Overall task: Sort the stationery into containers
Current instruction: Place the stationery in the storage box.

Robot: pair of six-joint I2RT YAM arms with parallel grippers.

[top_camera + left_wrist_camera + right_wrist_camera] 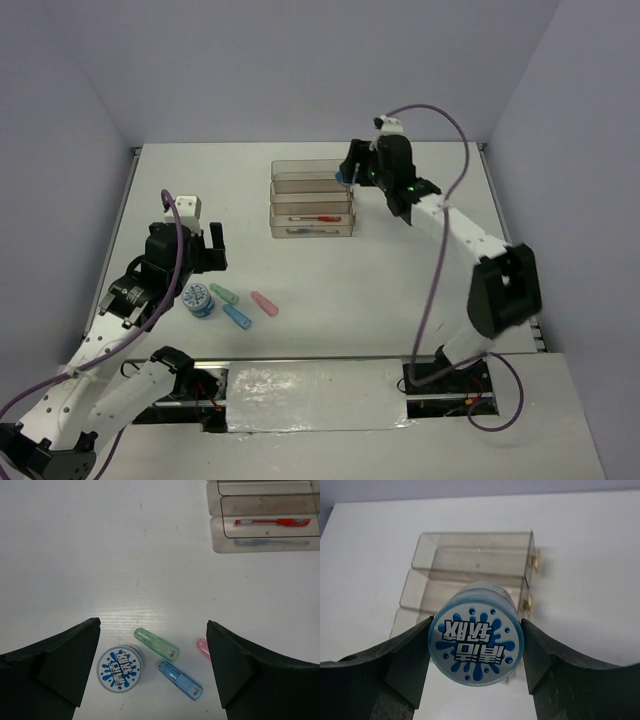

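Right, the right gripper (347,176) is closed part-way on a blue splash-print roll (476,642), holding it above the tray block (470,562), over its far trays. Risk imo: the roll looks approx as wide as one tray, so letting go off-centre could land it on a divider & tip it out. Left gripper (151,630) gapes wide, empty, near-left of the tray block, over the 2nd roll (120,668) w/ green capsule (156,643), blue capsule (181,680), pink capsule (201,647). Red pen (272,522) & blue pen (271,542) lie in its near trays.
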